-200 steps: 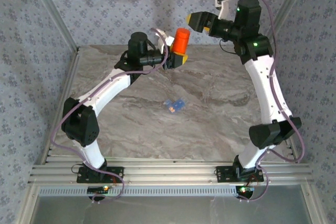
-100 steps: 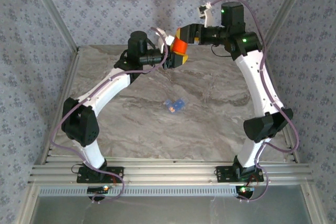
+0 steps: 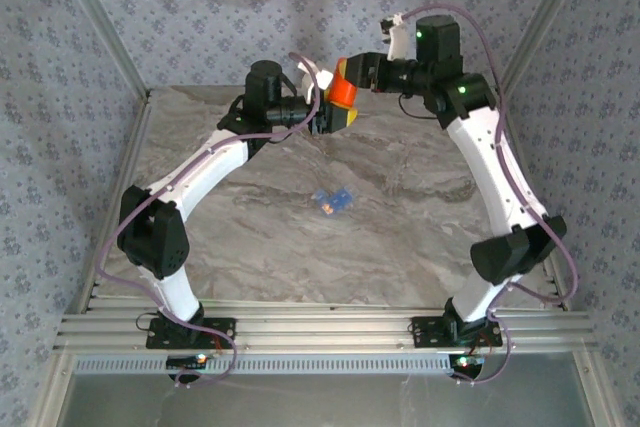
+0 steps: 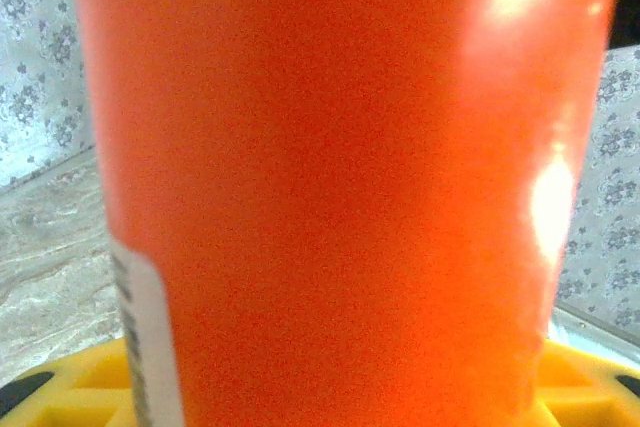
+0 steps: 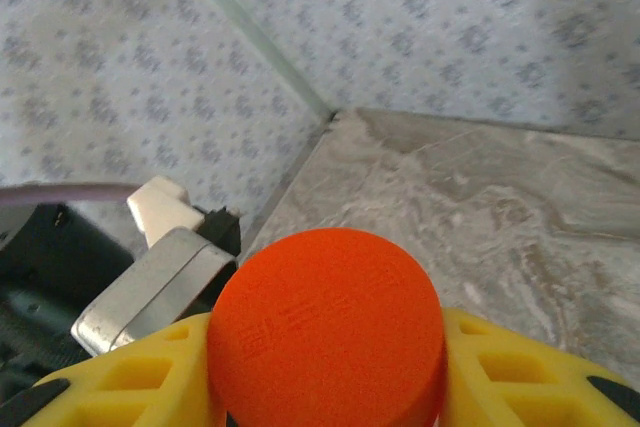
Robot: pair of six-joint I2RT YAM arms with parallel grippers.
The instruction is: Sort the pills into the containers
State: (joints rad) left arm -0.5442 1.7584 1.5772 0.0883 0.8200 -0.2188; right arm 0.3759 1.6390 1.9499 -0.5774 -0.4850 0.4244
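The left gripper [image 3: 338, 113] is raised above the far edge of the grey marble-patterned table [image 3: 420, 247], near the middle of that edge. Its jaws stand spread to the width of an orange cylindrical plastic bottle [image 3: 344, 97] and are clamped on the bottle's body. The bottle stands upright in that grip, clear of the table. In the left wrist view the bottle's orange wall sits close against the lens. A white paper label [image 4: 140, 337] runs down its lower left side, and the gripper's yellow fingers [image 4: 85, 387] show beneath it at both bottom corners.

The small translucent blue plastic pill box [image 3: 335, 197] lies on the table near its centre, on the near side of the bottle and well apart from both grippers. A tiny orange speck [image 3: 326, 209] sits at its near-left end. Whether the speck is inside a compartment or just beside the box cannot be told.

The right gripper [image 3: 352, 71] reaches in from the right at the bottle's top. In the right wrist view the round orange cap [image 5: 325, 317] sits between 2 yellow fingers [image 5: 515, 367], which lie against its left and right sides. The jaws are drawn in to the cap's width and grip it. Left of the cap is the left arm's silver and white bracket [image 5: 150, 277].
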